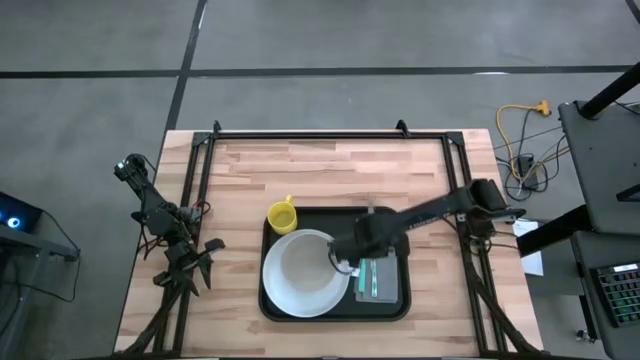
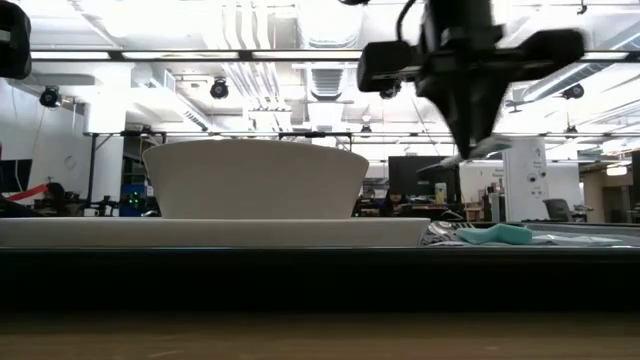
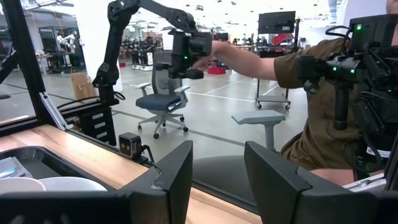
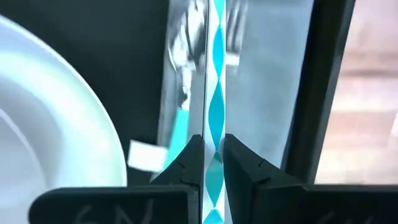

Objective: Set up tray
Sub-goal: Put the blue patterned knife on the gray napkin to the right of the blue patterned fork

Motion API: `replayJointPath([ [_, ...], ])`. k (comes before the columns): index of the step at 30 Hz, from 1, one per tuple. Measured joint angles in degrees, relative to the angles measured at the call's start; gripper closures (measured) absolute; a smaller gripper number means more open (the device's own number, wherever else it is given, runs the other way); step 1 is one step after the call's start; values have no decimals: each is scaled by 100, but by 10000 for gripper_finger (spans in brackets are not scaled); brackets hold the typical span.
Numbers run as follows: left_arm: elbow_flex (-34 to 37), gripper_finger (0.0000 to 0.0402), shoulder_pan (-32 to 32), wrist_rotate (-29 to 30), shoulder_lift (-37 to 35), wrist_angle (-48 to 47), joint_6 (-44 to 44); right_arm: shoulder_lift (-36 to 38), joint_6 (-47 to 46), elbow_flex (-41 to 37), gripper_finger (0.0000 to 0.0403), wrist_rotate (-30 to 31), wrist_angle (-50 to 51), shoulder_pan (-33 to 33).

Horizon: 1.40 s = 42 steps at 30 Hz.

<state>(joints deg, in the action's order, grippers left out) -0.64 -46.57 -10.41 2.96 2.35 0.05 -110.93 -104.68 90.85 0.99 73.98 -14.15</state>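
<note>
Light wood-plank counter (image 1: 320,165), framed by a black rail. The black tray (image 1: 386,308) is set flat near its front middle; a yellow cup (image 1: 282,215) is stood touching the tray's back-left corner.

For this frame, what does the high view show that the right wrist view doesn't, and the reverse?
Only the high view shows the yellow cup at the tray's corner, the waiting left tool beside the tray, and the whole black tray on the wooden table. Only the right wrist view shows the right tool pinching a teal-patterned utensil handle between its fingers. Both show the white plate and the grey napkin.
</note>
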Motion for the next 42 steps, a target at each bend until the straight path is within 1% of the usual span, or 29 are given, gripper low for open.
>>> replayJointPath([
  [4,-1,269,-2,0,0,-1,-2,-10,-691,-72,378,26,-27,-454],
  [9,-2,269,0,2,2,-2,-2,-10,-1151,-334,378,46,-293,-867],
  [13,-1,269,-2,0,0,-1,-1,-16,-1372,-721,378,44,-793,-1062],
  [18,-2,269,0,2,0,-2,0,-20,-1430,-1072,378,-94,-1348,-1150],
  [24,0,269,-1,1,2,-2,0,-21,-1768,-1238,378,-343,-1326,-1261],
  [28,-1,269,-2,0,2,-1,-2,-21,-1932,-1282,378,-398,-1328,-1367],
  [42,-1,269,0,2,2,-2,-1,-21,-1937,-1381,378,-299,-1341,-1434],
])
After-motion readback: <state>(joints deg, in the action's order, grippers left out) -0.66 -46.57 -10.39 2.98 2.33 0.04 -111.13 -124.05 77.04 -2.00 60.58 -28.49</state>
